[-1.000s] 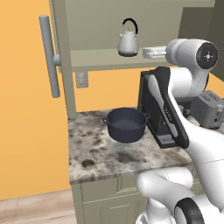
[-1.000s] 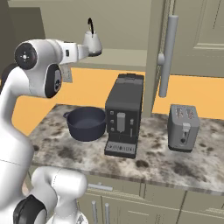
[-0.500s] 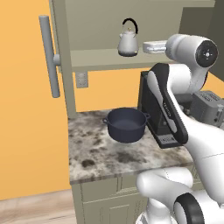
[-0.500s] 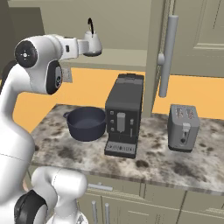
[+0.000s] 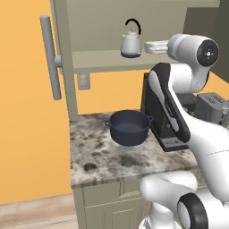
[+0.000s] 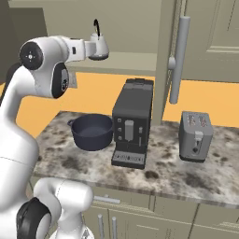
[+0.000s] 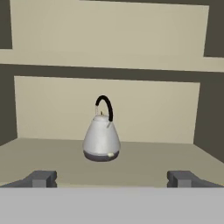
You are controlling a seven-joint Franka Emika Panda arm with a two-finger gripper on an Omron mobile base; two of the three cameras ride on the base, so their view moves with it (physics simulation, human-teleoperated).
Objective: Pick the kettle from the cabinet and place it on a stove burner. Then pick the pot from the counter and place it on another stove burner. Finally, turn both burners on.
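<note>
The cabinet (image 5: 67, 53) rises over the table (image 5: 103, 156), its shelf open and its door, with 1 long grey bar handle (image 5: 50, 58), swung out past the kettle's side of the shelf. The table, a mottled stone worktop, runs below the kettle's shelf. On it, a little off to one side of the kettle, sits the black coffee machine (image 6: 132, 122); further from the kettle, past the machine, stands a grey toaster (image 6: 195, 136). The pot (image 5: 129, 127) rests on the table below the kettle, just beside the coffee machine, upright and uncovered, its 2 loop handles showing. The kettle (image 7: 102, 138) stands upright on the cabinet shelf, black handle arched above it. The gripper (image 7: 111, 178) is level with the shelf and faces the kettle, just short of it, its 2 fingers (image 7: 41, 178) spread as wide as they go, holding nothing.
</note>
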